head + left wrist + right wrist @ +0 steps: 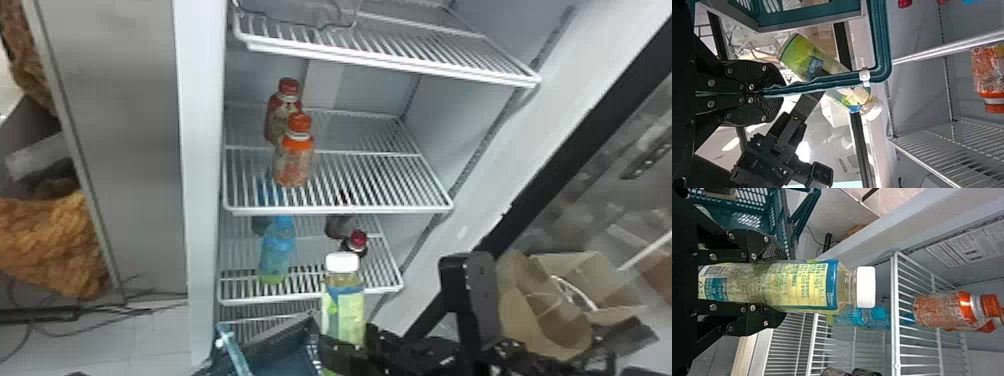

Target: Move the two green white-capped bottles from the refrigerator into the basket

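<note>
Noted an open refrigerator [202,165] with white wire shelves [340,210]. Found the basket [295,350] low in the head view, before the lower shelving. Checked the right gripper [352,346]: parted to a bottle's width, clamped on both sides of a green white-capped bottle [345,310]. Checked the left gripper [765,93] in its wrist view: closed down to the thickness of the basket's teal handle [881,43], gripping it. Located the clamped bottle upright, cap uppermost, in front of the lower shelf. Recorded an orange-capped bottle [294,162] and, behind it, a red-capped bottle [275,115] on the middle shelf; below, a blue bottle [276,250] and a dark bottle [362,251].
</note>
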`<state>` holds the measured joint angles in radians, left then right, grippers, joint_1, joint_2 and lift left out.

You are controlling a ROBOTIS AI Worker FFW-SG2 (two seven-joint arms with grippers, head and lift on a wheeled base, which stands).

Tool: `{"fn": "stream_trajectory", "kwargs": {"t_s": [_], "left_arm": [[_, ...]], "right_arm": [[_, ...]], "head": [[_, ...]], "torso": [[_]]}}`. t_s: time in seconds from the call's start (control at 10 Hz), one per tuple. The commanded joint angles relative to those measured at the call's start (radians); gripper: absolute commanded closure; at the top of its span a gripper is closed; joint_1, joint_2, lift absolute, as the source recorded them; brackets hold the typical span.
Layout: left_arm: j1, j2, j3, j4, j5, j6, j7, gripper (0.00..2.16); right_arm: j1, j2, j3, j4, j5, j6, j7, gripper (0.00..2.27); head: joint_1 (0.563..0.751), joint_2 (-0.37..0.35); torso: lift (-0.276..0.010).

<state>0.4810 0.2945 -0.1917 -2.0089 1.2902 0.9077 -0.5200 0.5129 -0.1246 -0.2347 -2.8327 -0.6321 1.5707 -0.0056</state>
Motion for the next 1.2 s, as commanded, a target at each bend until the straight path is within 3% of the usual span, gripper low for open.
{"fn": "stream_trajectory", "kwargs": {"t_s": [0.0, 1.0, 1.1], "left_arm": [[-0.002, 0.000, -0.002, 0.000, 0.000, -0.002, 0.000, 1.20], [-0.002, 0.000, -0.004, 0.000, 0.000, -0.012, 0.000, 1.20], [0.000, 0.000, -0.002, 0.000, 0.000, -0.012, 0.000, 1.20]], "right_arm": [[0.005, 0.003, 0.001, 0.014, -0.018, 0.001, -0.007, 0.86], [0.012, 0.003, 0.093, 0.154, -0.064, 0.001, -0.010, 0.84], [0.017, 0.003, 0.093, 0.154, -0.068, 0.001, -0.010, 0.60]], "head": [[0.695, -0.350], [0.695, -0.350], [0.695, -0.350]], "torso": [[-0.004], [-0.004], [-0.004]]}}
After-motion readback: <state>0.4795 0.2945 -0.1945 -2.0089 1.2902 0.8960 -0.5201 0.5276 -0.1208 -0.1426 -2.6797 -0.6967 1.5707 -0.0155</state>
